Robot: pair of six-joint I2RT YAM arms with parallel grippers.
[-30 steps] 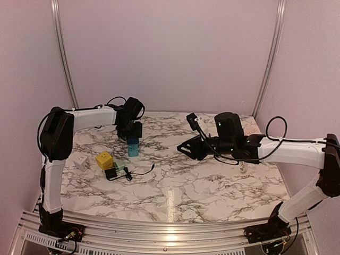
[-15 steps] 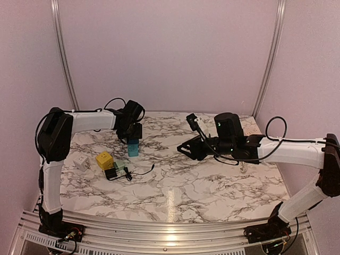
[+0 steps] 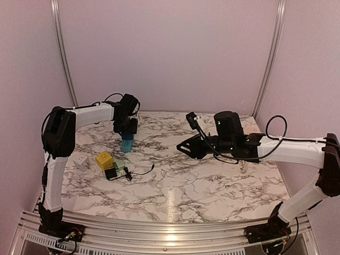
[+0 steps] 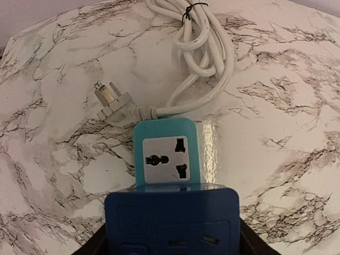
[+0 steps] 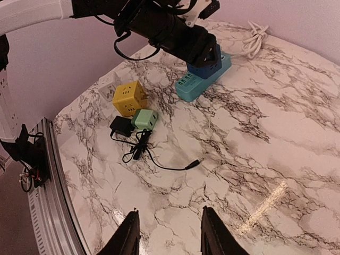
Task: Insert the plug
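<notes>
Marble bench [image 3: 202,186]: your left hand [image 3: 126,126] was clamped on the blue socket cube [image 4: 172,223], atop the teal power strip [image 4: 163,154], whose long axis ran straight ahead. Right hand [image 5: 169,234] part-open, empty, well apart.

We're looking at a table [image 3: 212,180] with a marble-print top, smooth and glossy, throwing back a bright streak of light. The strip [image 4: 163,154] is teal plastic, smooth with a soft sheen, and its socket face is a flatter white inset. On it sits the blue cube [image 4: 172,223], plastic too and a shade duller. The cord [image 4: 204,48] has a shiny white rubbery sheath, and its plug [image 4: 114,106] is white plastic with bare metal prongs. The yellow cube [image 5: 129,98] and green cube [image 5: 144,119] are smooth plastic. The adapter [image 5: 121,126] is matt black. Along the near edge, the rail [image 3: 159,234] is brushed, silvery metal.
</notes>
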